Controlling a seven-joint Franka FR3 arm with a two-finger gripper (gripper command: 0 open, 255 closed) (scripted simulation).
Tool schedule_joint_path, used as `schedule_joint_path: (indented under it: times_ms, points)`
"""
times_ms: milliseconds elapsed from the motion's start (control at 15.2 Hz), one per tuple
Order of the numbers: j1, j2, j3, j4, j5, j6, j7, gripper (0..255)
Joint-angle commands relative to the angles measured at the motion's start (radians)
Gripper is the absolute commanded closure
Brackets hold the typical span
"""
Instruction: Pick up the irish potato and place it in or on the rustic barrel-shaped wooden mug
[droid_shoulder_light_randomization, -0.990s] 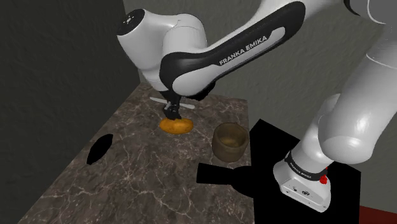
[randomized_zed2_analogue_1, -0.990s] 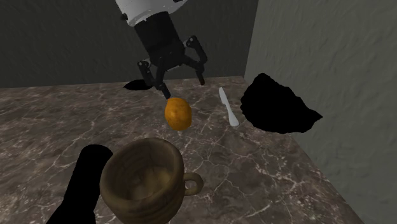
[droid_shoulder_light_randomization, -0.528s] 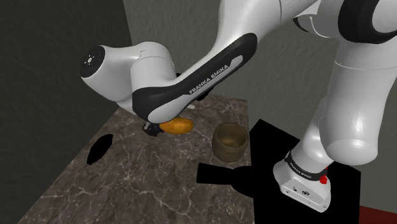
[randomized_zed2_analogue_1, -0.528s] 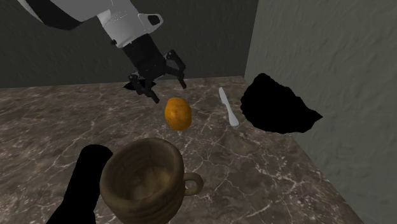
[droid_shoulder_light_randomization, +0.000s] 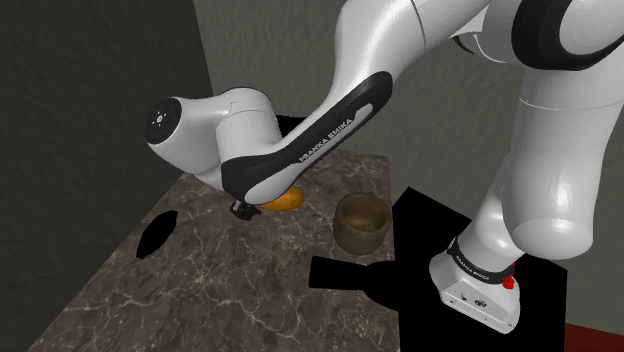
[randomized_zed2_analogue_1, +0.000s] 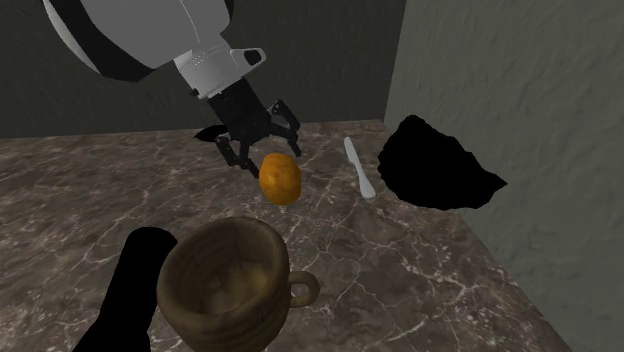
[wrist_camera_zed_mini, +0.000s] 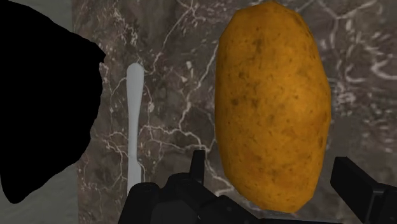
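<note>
The Franka arm's black gripper (randomized_zed2_analogue_1: 267, 156) hung just above the irish potato (randomized_zed2_analogue_1: 280, 178) near the middle of the second exterior view, its fingers spread apart and holding nothing. The orange-brown potato lay on the dark marbled countertop (randomized_zed2_analogue_1: 430, 270). The wooden mug (droid_shoulder_light_randomization: 360, 234) stood well apart from it, low and left of centre in that frame and right of the potato in the shoulder view. From the wrist camera, one end of the potato sat between the two fingers, neither appearing to touch it. A white utensil (wrist_camera_zed_mini: 133, 121) lay just beside it, next to an undrawn black area (randomized_zed2_analogue_1: 435, 165).

The grasp itself looked to be the step in hand. Done well, it would mean sinking until the fingers flank the thick middle rather than the tapered end. It would also mean closing across the short width and keeping the nearer finger off the utensil. The rounded skin could roll under an off-centre squeeze, and the lift would need to clear the mug's rim
</note>
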Motion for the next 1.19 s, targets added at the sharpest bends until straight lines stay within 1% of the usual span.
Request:
schedule_joint_path:
  times_ms: [0, 396, 462, 1122]
  points:
    - [-0.002, 0.002, -0.002, -0.008, -0.003, 0.01, 0.003, 0]
    - [-0.002, 0.002, -0.002, -0.007, -0.003, 0.009, 0.003, 0]
    - [-0.002, 0.002, -0.002, -0.007, -0.003, 0.009, 0.003, 255]
    - [-0.003, -0.006, 0.0, -0.004, 0.002, 0.001, -0.004, 255]
